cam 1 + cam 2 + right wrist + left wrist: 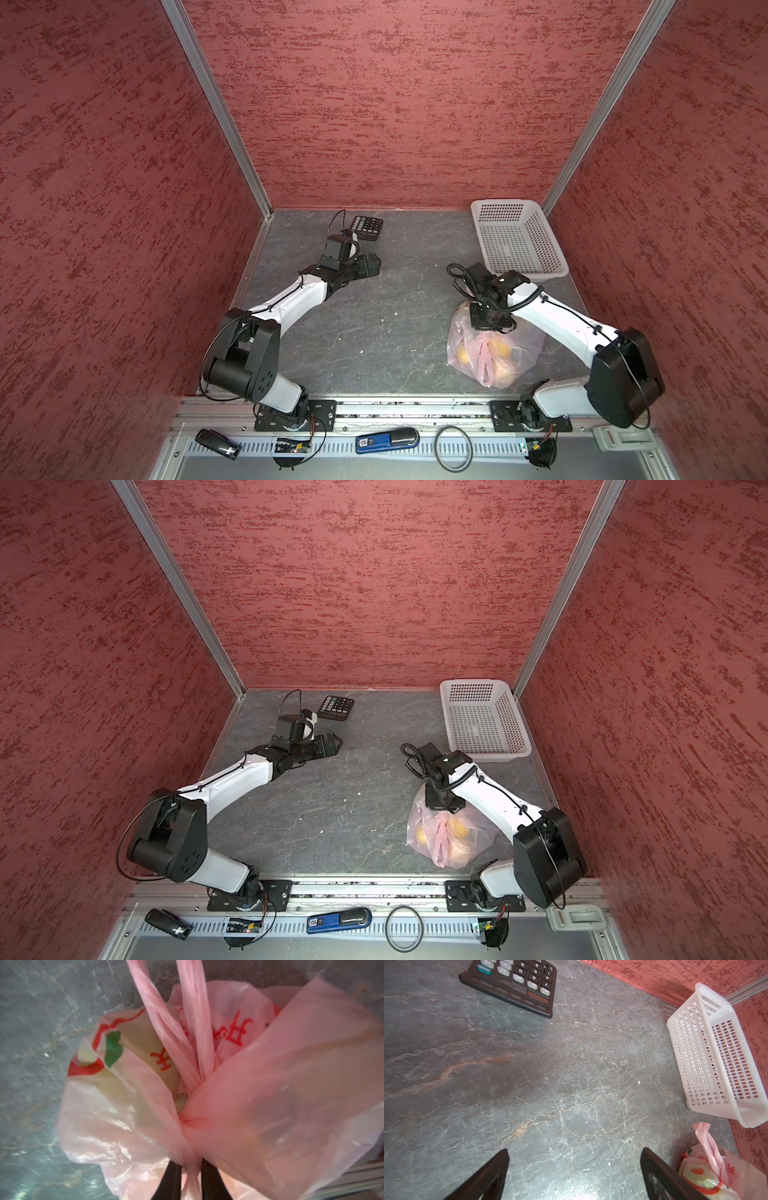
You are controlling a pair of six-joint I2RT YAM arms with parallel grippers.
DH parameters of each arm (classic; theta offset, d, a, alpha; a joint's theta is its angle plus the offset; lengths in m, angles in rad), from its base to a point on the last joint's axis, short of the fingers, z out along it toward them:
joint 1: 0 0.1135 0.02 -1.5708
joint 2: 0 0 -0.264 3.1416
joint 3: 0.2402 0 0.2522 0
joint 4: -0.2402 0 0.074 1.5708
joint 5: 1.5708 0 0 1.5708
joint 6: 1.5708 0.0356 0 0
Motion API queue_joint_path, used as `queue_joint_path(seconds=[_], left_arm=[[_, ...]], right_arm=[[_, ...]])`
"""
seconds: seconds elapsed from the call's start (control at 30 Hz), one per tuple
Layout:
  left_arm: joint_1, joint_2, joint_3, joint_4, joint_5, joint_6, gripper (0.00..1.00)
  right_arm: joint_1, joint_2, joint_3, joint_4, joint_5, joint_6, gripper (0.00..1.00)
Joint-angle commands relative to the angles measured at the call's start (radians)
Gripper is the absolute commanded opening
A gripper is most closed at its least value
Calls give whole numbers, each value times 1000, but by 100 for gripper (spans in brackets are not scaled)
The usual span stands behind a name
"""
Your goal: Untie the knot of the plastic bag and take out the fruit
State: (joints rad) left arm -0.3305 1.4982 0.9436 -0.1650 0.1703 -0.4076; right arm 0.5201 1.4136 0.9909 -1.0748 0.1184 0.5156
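Note:
The pale pink plastic bag [519,353] [478,837] lies near the front right of the table, with yellow fruit [462,353] [422,834] showing through its film. In the right wrist view my right gripper [192,1169] is shut on a bunched strand of the plastic bag [291,1084]. The gathered knot [188,1124] sits just beyond the fingertips, and the two handle loops [199,1032] run away from it. Pale fruit [133,1076] shows through the film. My left gripper [376,264] [338,742] [575,1153] is open and holds nothing, low over bare table near the middle, toward the back.
A white perforated basket [507,202] [473,682] [716,1053] stands at the back right, just beyond the right wrist. A black calculator [365,227] [336,707] [517,982] lies at the back, close to the left gripper. A blue stapler [386,440] and a black ring [454,448] lie on the front rail.

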Motion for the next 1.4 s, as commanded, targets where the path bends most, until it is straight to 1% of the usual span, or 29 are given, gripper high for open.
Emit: queue_joint_path(seconds=[0.0, 0.03, 0.13, 0.27, 0.37, 0.47, 0.67, 0.87, 0.9, 0.93, 1.03, 1.13, 1.23, 1.37], left_arm=[[0, -37, -24, -9, -27, -2, 98], [2, -43, -30, -11, -29, -3, 99], [2, -62, -50, -13, -36, -10, 99], [2, -84, -71, -15, -42, -14, 98], [1, -98, -81, -24, -44, -15, 98], [1, -116, -91, -35, -46, -16, 98], [-2, -154, -113, -72, -48, -12, 98], [-17, -166, -118, -99, -33, -7, 98], [-22, -163, -113, -104, -31, -5, 98], [-32, -159, -107, -109, -30, -4, 98], [-51, -141, -87, -117, -17, -3, 97], [-79, -112, -63, -115, 0, -4, 96], [-117, -75, -30, -121, 9, 8, 95], [-151, -16, 4, -123, 11, 22, 93]], right_arm=[[25, 15, 14, 107, -85, -20, 2], [33, 20, 22, 119, -113, -26, 0], [54, 34, 58, 165, -206, -45, 0], [68, 126, 155, 202, -311, -81, 0], [78, 205, 251, 218, -367, -137, 0], [87, 301, 355, 231, -394, -194, 0], [114, 467, 539, 253, -444, -228, 0], [139, 531, 621, 249, -463, -245, 0], [138, 532, 637, 237, -453, -252, 7], [138, 534, 657, 216, -436, -263, 17], [125, 518, 706, 143, -404, -298, 35], [102, 468, 716, 116, -424, -316, 47], [89, 431, 734, 83, -423, -323, 55], [79, 404, 714, 76, -363, -328, 60]])
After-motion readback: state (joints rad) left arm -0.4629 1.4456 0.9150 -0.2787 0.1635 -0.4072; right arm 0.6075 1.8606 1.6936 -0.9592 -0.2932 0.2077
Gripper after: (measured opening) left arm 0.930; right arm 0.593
